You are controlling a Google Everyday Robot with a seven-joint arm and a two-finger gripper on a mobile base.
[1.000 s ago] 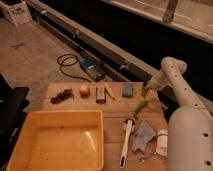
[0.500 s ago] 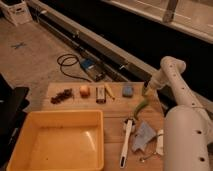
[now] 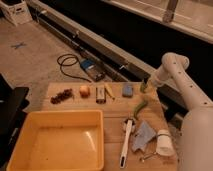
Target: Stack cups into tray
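Observation:
The yellow tray (image 3: 20, 142) sits at the front left of the wooden table, with nothing in it. A white cup (image 3: 164, 142) lies near the front right edge, beside the robot's body. The dark grey-brown cup is not in view. My gripper (image 3: 144, 85) hangs over the back right edge of the table, just right of the blue block (image 3: 128, 90) and far from the tray. Something small and greenish shows at its tip, but I cannot tell what it is.
On the table are a dark cluster (image 3: 61, 95), an orange fruit (image 3: 84, 90), a dark bar (image 3: 100, 93), a long green vegetable (image 3: 140, 107), a white brush (image 3: 126, 140) and a blue cloth (image 3: 144, 136). A cable coil (image 3: 70, 64) lies on the floor behind.
The gripper has risen slightly. The objects on the table have not moved.

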